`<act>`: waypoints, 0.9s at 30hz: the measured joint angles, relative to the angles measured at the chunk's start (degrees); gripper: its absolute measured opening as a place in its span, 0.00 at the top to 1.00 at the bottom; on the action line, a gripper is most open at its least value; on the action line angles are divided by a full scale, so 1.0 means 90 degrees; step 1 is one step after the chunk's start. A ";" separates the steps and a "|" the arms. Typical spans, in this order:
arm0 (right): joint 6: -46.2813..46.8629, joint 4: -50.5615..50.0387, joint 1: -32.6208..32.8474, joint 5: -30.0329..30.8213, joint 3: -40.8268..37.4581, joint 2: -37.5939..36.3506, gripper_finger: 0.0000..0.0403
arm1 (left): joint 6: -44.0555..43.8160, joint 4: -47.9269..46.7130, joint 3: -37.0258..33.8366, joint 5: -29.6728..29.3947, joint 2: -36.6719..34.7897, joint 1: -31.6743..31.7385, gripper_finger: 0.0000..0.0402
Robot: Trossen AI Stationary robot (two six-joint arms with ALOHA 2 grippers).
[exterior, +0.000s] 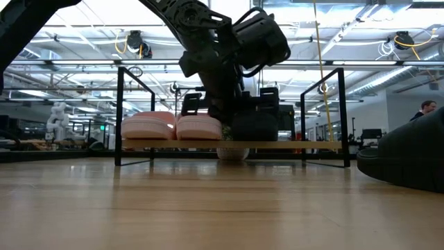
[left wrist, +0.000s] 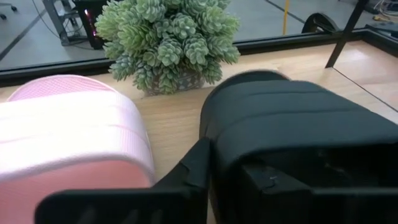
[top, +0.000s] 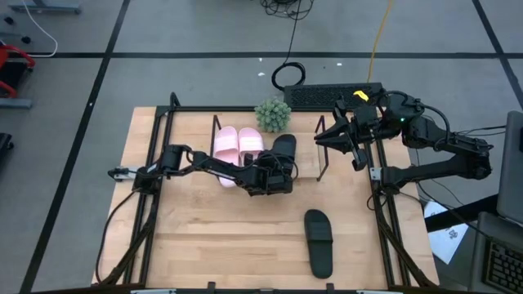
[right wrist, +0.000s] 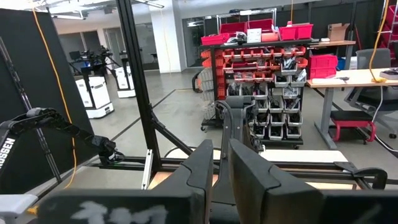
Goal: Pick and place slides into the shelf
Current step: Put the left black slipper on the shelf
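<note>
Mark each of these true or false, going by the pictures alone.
1. Both pink slides sit on the shelf. True.
2. A black slide lies on the table off the shelf. True.
3. The left claw hangs at the table's near edge. False: it is at the shelf, by the black slide on the shelf.
4. The right claw carries a pink slide. False: it holds nothing.
5. A plant stands behind the shelf. True.

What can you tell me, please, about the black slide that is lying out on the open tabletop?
The black slide is a matte, rubbery-looking open-toe sandal with a wide strap. It lies flat, sole down, alone on the wooden tabletop, on the near side, away from the shelf. Neither gripper touches it. The low view shows only its dark edge at the right.
</note>
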 joint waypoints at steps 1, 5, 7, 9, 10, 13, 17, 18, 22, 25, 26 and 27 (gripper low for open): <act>0.0000 0.0000 0.0000 0.0000 0.0000 0.0002 0.89 | -0.0011 -0.0002 0.0000 0.0012 0.0000 -0.0004 0.85; 0.0000 0.0000 0.0000 0.0000 0.0000 0.0002 0.89 | -0.0025 0.0009 0.0000 0.0025 0.0000 -0.0002 0.76; 0.0000 0.0000 0.0000 -0.0002 0.0000 0.0002 0.89 | -0.0030 0.0007 0.0000 0.0036 0.0000 -0.0002 0.72; 0.0000 0.0000 0.0000 0.0000 0.0000 0.0002 0.89 | -0.0037 0.0012 0.0000 0.0033 0.0000 -0.0002 0.69; 0.0000 0.0000 0.0000 -0.0001 0.0000 0.0001 0.89 | -0.0022 0.0011 0.0000 0.0033 0.0000 -0.0002 0.67; 0.0000 0.0000 0.0000 -0.0002 0.0000 0.0002 0.89 | 0.0002 0.0010 0.0000 0.0029 0.0000 -0.0002 0.64; 0.0000 0.0000 0.0000 -0.0002 0.0000 0.0002 0.89 | 0.0049 0.0002 0.0000 -0.0074 -0.0028 -0.0036 0.63; 0.0000 0.0000 0.0000 -0.0002 0.0000 0.0002 0.89 | 0.0086 0.0003 0.0000 -0.0139 -0.0037 -0.0042 0.63; 0.0000 0.0000 0.0000 -0.0002 0.0000 0.0002 0.89 | 0.0262 0.0004 0.0000 -0.0408 -0.0093 -0.0121 0.63; 0.0000 0.0000 0.0000 -0.0002 0.0000 0.0002 0.89 | 0.0342 0.0022 0.0002 -0.0421 -0.0117 -0.0136 0.63; 0.0000 0.0000 0.0000 -0.0002 0.0000 0.0002 0.89 | 0.0351 0.0016 0.0002 -0.0378 -0.0117 -0.0130 0.63; 0.0001 0.0000 0.0000 -0.0002 0.0000 0.0002 0.89 | 0.0358 0.0002 0.0002 -0.0335 -0.0117 -0.0124 0.63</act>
